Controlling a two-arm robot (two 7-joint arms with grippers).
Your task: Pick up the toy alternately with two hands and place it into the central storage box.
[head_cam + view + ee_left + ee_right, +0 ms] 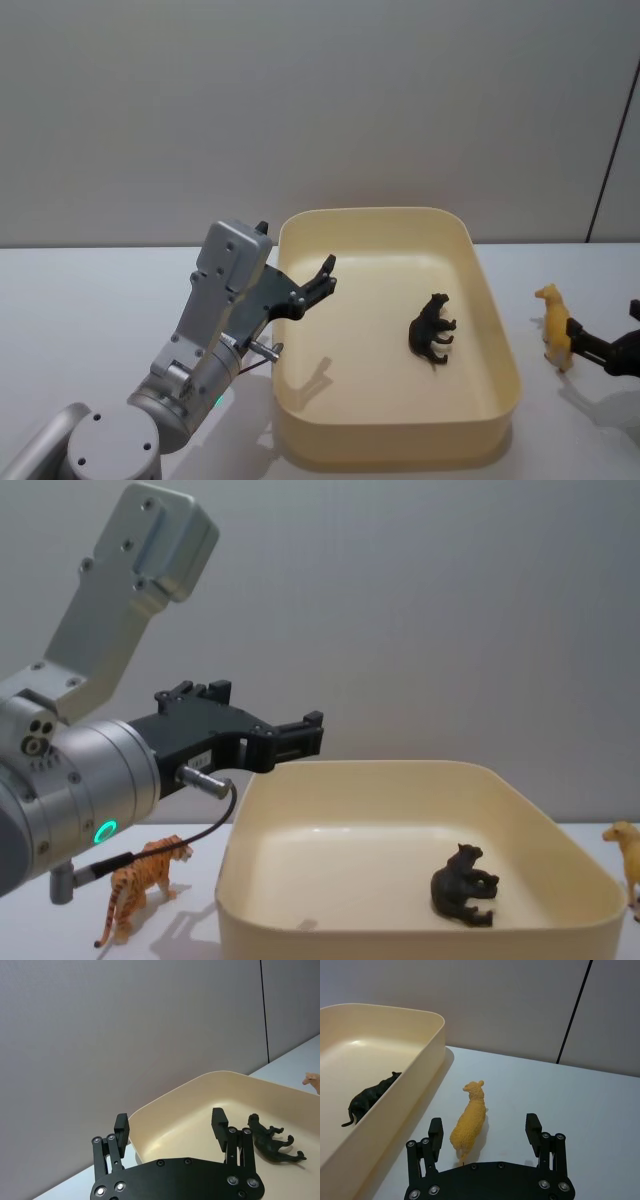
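Observation:
The cream-yellow central storage box (380, 213) stands mid-table, with a black toy animal (432, 328) lying on its floor toward the right. My left gripper (327, 270) hangs open and empty over the box's left rim (150, 1110); the black toy (272, 1142) lies beyond its fingers. Right of the box a yellow toy animal (555, 325) stands upright on the table. My right gripper (485, 1130) is open and low, short of that yellow toy (470, 1120), which stands ahead of the fingertips, nearer one of them.
An orange striped tiger toy (140, 880) stands on the table left of the box (400, 930), under my left arm. A grey wall runs behind the table. The box's right wall (420, 1070) is close beside the yellow toy.

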